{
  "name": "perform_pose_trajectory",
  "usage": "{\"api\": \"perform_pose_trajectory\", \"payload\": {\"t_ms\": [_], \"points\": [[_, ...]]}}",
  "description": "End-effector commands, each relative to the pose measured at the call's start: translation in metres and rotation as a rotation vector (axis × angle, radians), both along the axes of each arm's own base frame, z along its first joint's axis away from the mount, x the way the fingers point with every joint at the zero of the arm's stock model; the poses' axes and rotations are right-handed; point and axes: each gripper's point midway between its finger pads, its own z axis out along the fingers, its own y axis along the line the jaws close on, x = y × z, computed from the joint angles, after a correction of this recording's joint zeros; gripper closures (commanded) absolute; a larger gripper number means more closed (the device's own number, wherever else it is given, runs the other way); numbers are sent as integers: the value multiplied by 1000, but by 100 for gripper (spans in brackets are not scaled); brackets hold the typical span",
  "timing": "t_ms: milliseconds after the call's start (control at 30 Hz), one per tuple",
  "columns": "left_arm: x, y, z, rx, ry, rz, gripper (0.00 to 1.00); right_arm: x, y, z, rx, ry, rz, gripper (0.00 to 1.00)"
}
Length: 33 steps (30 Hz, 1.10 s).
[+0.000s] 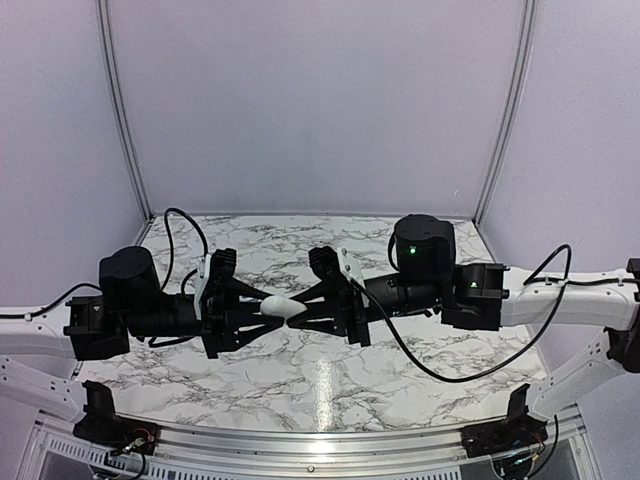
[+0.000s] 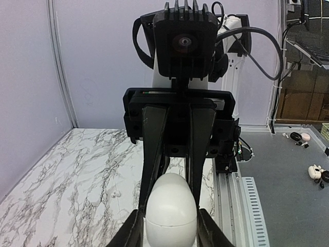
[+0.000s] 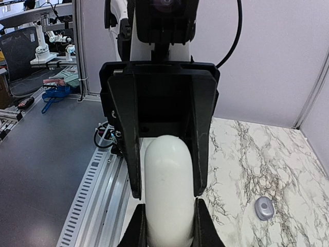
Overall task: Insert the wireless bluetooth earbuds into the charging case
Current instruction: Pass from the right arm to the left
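A: The charging case (image 1: 280, 305)?
B: Clamped mid-air between left hand (image 1: 268, 309) and right hand (image 1: 297, 314); both closed on it.
A: Any earbud (image 3: 263, 208)?
B: One, grey, on the tabletop (image 3: 267, 154); four o'clock, right wrist view.

Marble table (image 1: 300, 385) (white walls (image 1: 320, 100) behind)

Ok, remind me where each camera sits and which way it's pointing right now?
Top: fixed above and behind, looking down on the marble table; left arm and right arm meet at a white case.
Left wrist: looks along its own jaws, across the case, at the right arm.
Right wrist: the mirror view, facing the left arm.
Shared: all three see the case clamped from both sides.
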Motion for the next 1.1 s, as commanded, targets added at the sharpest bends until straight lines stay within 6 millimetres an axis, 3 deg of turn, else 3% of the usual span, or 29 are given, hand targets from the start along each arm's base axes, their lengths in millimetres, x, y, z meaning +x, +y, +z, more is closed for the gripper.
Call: {"api": "perform_pose_trajectory", "payload": {"t_ms": [0,600,900,1067], "points": [[4,0,6,-20,-22,16,67,1,0,14,32,-22,9,100],[4,-1,3,-12,-17,14,63,0,-2,18,36,-34,8,100],[3,-1,3,-13,-17,10,66,0,-2,17,35,-34,8,100],[3,-1,1,-8,-10,11,59,0,-3,20,38,-40,5,100]]}}
